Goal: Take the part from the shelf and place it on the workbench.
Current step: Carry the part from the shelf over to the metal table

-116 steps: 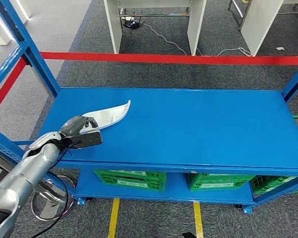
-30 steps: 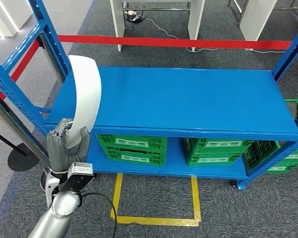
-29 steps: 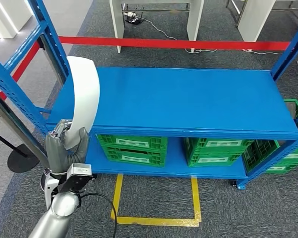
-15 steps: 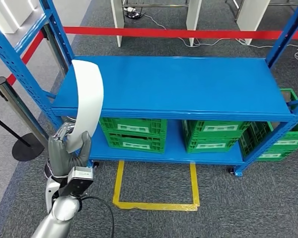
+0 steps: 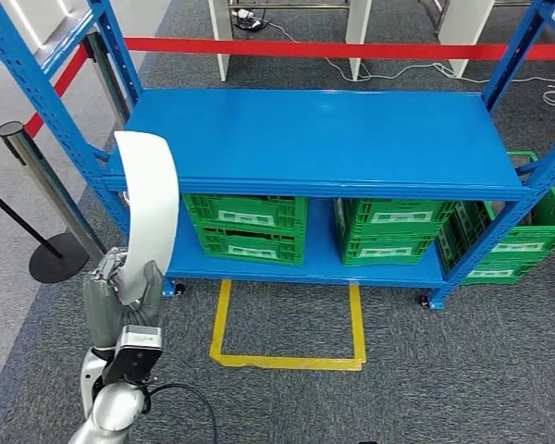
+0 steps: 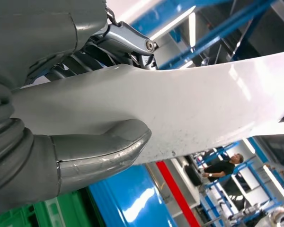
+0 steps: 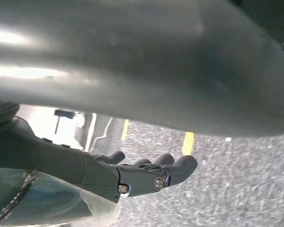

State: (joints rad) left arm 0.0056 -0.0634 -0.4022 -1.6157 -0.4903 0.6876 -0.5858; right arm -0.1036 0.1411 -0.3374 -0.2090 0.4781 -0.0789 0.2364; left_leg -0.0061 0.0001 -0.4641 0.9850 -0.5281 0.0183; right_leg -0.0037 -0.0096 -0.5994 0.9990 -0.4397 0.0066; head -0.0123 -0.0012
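Observation:
A long, curved white part (image 5: 149,199) stands upright in my left hand (image 5: 121,301), low at the left of the head view, in front of the shelf's left end. In the left wrist view the thick grey thumb (image 6: 97,151) presses the white part (image 6: 190,113) against the darker fingers behind it. The blue shelf (image 5: 316,129) stands ahead, its top board bare. My right hand (image 7: 140,175) hangs over the grey carpet with its fingers stretched out and nothing in them.
Green crates (image 5: 247,227) fill the shelf's lower level, and more (image 5: 519,240) sit stacked at the right end. A yellow floor square (image 5: 289,324) lies before the shelf. A stanchion post (image 5: 41,190) stands at the left. A person (image 6: 224,165) is far off.
The part, which lay on the shelf's top under my left hand, is now lifted and held upright. The camera has backed away, so the shelf looks farther off.

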